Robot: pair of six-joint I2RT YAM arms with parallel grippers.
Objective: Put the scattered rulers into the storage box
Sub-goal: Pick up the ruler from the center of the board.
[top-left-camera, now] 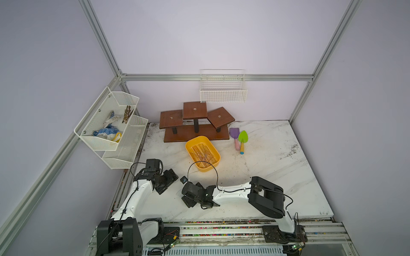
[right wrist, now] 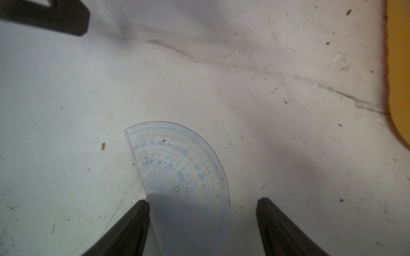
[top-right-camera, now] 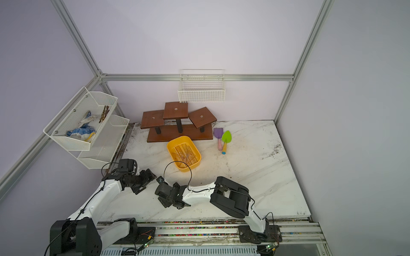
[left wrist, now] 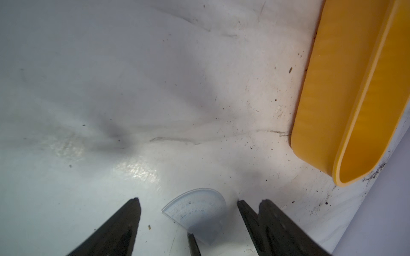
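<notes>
The left end effector sits low over the marble worktop with its fingers spread, gripping nothing. At its 4 o'clock in both top views, the right end effector is spread too. The bluish protractor lies flat between its fingers, unpinched, one fingertip right at the straight edge. At 1 o'clock from there, the yellow storage box holds the other rulers.
</notes>
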